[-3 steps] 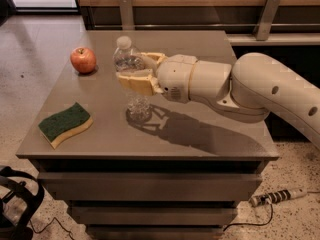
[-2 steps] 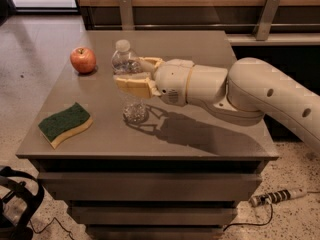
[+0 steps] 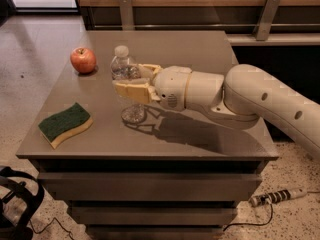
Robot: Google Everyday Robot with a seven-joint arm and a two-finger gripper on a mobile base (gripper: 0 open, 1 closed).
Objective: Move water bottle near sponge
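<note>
While the gripper point(image 3: 127, 80) is clamped around the middle of the water bottle point(image 3: 122, 68), you are in the release step: the bottle is down at or close to the tabletop and the gripper is starting to open. Its tan fingers point(image 3: 131, 91) sit on either side of the ribbed body, narrowed onto it, with the white cap upright above them and the clear base showing below. Whether that base rests on the grey table point(image 3: 210, 49) or hangs just over it, you cannot tell from this angle; its shadow lies close beneath.

The bottle is around the middle of the tabletop. The red apple point(image 3: 83, 60) is beyond it toward the back left as the camera sees it. The sponge point(image 3: 65, 124) lies well apart, near the front left corner, green face up.

Your next move, as I judge it, is to open the fingers and let go of the bottle where it is, keeping it vertical. It is on the inner side of the sponge, beside it and not on it; the sponge lies close to the table's edges. Let go only once the base sits flat; a bottle this light is likely to tip if a finger drags on it as you back away
</note>
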